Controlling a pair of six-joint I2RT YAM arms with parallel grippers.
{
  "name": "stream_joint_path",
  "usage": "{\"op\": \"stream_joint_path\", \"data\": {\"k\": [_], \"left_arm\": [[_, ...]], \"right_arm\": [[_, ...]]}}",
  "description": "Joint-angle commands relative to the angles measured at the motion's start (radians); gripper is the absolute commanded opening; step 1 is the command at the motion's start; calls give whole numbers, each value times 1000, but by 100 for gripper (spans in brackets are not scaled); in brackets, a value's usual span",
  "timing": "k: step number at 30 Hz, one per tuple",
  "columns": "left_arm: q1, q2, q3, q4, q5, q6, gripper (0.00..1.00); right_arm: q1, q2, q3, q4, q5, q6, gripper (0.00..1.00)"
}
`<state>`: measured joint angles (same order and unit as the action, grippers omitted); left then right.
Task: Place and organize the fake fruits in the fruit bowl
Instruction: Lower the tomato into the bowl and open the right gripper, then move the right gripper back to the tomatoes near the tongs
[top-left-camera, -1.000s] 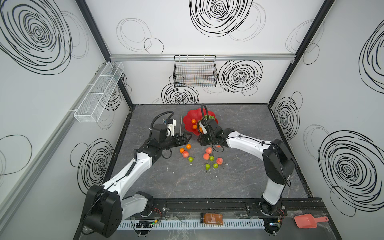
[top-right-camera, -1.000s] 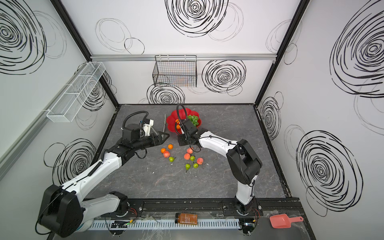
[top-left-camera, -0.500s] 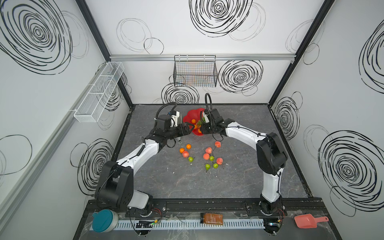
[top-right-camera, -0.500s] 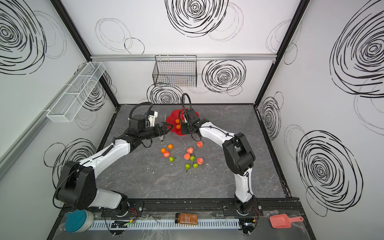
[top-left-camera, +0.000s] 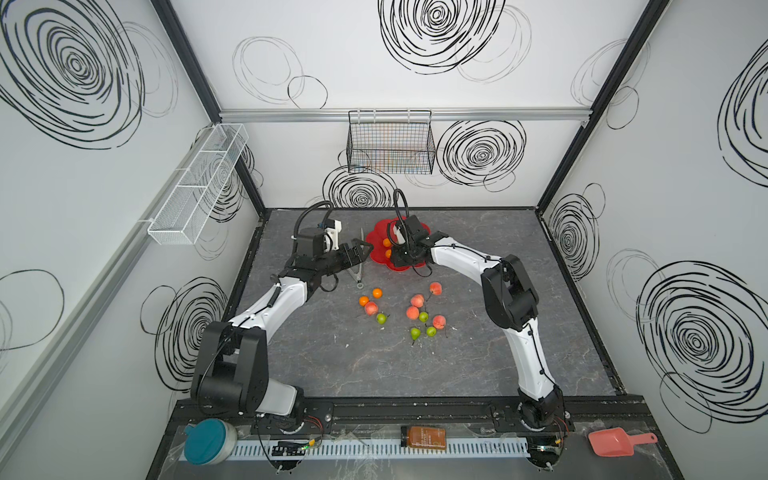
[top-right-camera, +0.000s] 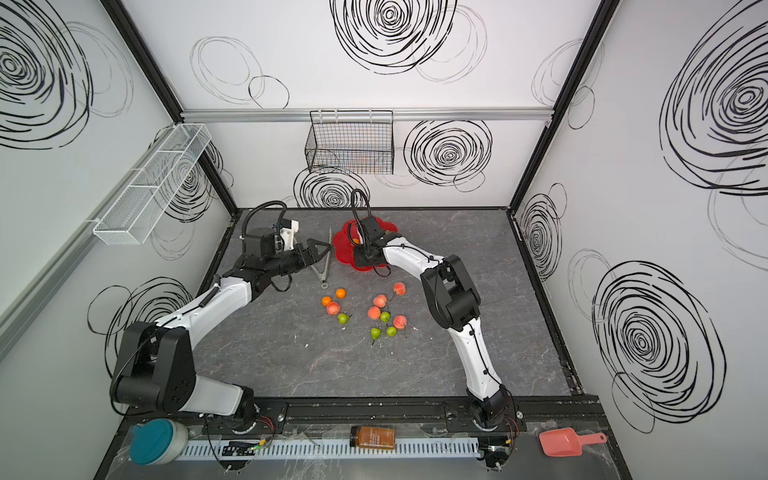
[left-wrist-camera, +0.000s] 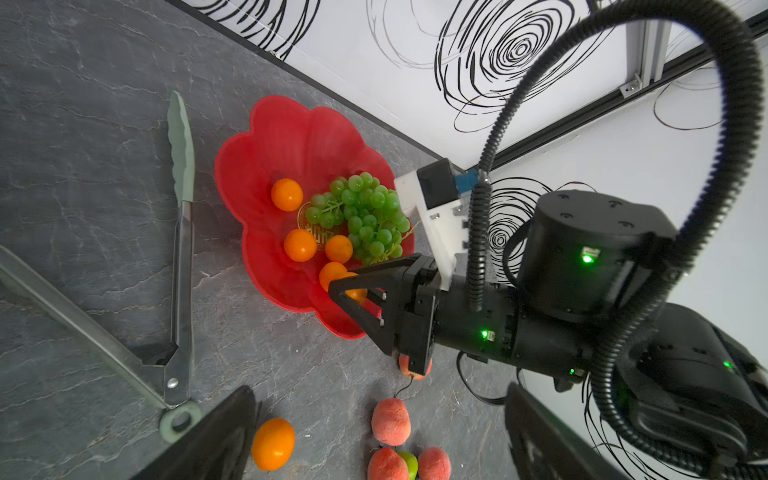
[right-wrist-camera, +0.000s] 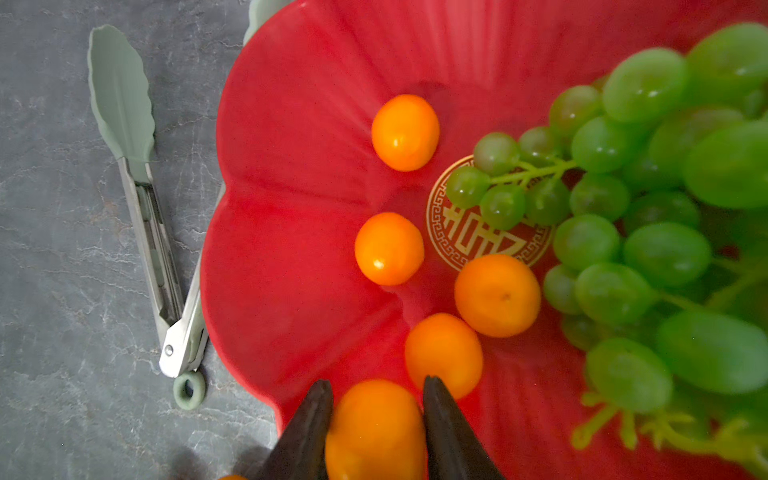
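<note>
Right hand (right-wrist-camera: 377, 380), clamped on a tangerine (right-wrist-camera: 374, 432), is positioned over the fruit bowl (right-wrist-camera: 291, 166) just inside its rim, with four loose tangerines (right-wrist-camera: 444, 353) lying beyond toward centre.

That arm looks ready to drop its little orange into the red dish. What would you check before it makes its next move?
1. Grip: ok. The right gripper pinches a tangerine between both fingers.
2. Position: ok. The tangerine hangs over the bowl, near its rim.
3. Landing spot: ok. Bare red shows beside the four tangerines already in; the grapes take the other half.
4. Left gripper out of the way: ok. It is open and empty, held high to the left of the bowl, clear of it.
5. Tongs: ok. They lie on the table beside the bowl, not in it.
</note>
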<state>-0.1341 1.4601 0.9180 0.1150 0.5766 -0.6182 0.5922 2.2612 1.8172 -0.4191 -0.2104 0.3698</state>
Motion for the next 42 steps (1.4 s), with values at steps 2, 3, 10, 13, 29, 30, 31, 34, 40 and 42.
{"op": "stream_joint_path", "data": {"k": [2, 3, 10, 13, 29, 30, 31, 34, 40, 42], "left_arm": [[15, 5, -4, 47, 12, -2, 96], [15, 7, -3, 46, 14, -3, 96], [22, 5, -2, 43, 10, -2, 96], [22, 9, -2, 43, 11, -6, 96], [-58, -91, 13, -86, -151, 78, 96], [-64, -110, 6, -96, -160, 77, 96], [-68, -129, -5, -101, -169, 72, 96], [-71, -201, -52, -121, -191, 60, 96], [-75, -351, -136, -209, -248, 54, 96], [-73, -400, -163, -242, -258, 58, 96]], "right_arm": [[-5, 24, 32, -51, 3, -15, 37], [-5, 26, 31, -51, 4, -15, 37], [-4, 32, 31, -55, -3, -13, 41], [-4, 25, 27, -54, 5, -9, 44], [3, -89, 12, -87, 36, -53, 51], [6, -112, -6, -83, 45, -62, 51], [9, -131, -25, -79, 53, -69, 51], [26, -206, -114, -32, 71, -73, 51], [77, -317, -277, 58, 74, -42, 51], [94, -340, -317, 93, 51, -15, 51]]}}
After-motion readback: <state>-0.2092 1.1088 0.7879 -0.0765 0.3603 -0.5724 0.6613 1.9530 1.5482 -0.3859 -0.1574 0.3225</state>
